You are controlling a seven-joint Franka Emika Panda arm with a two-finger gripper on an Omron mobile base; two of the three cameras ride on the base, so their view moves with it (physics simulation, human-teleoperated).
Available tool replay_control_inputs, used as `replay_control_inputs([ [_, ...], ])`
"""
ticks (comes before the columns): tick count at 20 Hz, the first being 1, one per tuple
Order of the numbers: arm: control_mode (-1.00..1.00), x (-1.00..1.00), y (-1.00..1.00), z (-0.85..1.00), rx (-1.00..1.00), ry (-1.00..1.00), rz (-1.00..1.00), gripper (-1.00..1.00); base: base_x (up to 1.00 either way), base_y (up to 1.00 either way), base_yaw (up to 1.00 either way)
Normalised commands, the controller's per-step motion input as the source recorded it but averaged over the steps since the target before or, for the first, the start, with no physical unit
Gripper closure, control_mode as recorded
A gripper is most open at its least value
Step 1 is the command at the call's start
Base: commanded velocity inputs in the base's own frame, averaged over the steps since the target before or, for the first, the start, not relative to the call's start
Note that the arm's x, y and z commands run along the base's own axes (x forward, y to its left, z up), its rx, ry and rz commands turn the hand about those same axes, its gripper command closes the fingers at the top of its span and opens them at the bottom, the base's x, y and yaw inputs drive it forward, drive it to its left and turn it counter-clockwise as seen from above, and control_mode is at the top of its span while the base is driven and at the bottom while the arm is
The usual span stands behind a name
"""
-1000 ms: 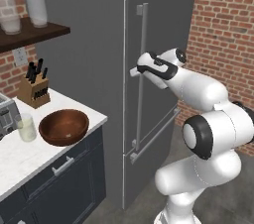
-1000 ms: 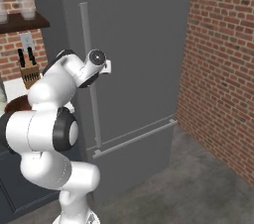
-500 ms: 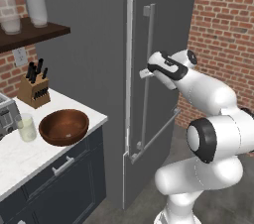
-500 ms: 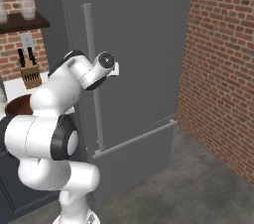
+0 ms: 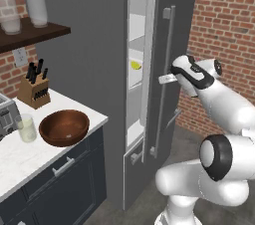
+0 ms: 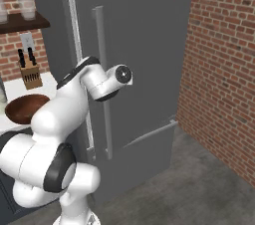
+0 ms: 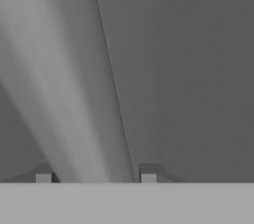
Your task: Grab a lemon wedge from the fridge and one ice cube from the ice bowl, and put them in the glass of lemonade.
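My pincer (image 5: 163,78) sits at the fridge (image 5: 94,45) door's bar handle (image 5: 166,69); in the hand view the bar runs between my two fingertips (image 7: 43,174), so it looks clenched on the handle, though contact is hard to confirm. Door stands partly ajar, light interior and shelves visible. Lemon wedge (image 5: 135,64) lies on a shelf inside. Ice bowl (image 5: 63,127) is on the counter (image 5: 30,154), glass of lemonade (image 5: 27,128) just beside it.

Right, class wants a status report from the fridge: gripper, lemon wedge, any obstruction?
Gripper around fridge door handle. Door part open. Lemon wedge on inside shelf, untouched. Door edge partly blocks the opening.
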Motion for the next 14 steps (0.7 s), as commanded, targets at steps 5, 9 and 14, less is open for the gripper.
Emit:
replay_control_inputs([
  [5, -1.00, -0.32, -0.99, 0.07, 0.04, -0.12, 0.01, 1.00, 0.00, 0.00, 0.00],
  [9, -1.00, -0.32, -1.00, 0.17, 0.00, -0.10, 0.00, 1.00, 0.00, 0.00, 0.00],
  [14, -1.00, -0.18, -0.96, 0.16, 0.00, -0.07, 0.00, 1.00, 0.00, 0.00, 0.00],
])
